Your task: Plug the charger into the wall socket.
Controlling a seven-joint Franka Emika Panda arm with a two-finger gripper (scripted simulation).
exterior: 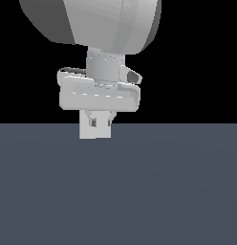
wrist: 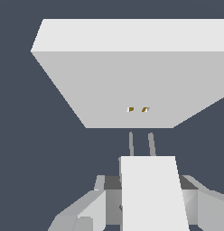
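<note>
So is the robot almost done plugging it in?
Partly. Done: the pincer has the charger gripped, with its two prongs pointing at the socket plate. In hand: lining the prongs up with the two little holes; there is a gap between the prong tips and the plate. Left: pushing the prongs into the holes.

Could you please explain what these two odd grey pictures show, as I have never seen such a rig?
Both are simulator renders of one robot arm. The exterior view looks at its gripper from off the arm, above a bare grey floor. The wrist view comes from a camera on the arm itself. The gripper holds the charger, a small off-white block with two prongs pointing at the wall socket, a flat plate with two tiny holes. The prongs stop short of the holes, so it is not yet plugged in.
</note>
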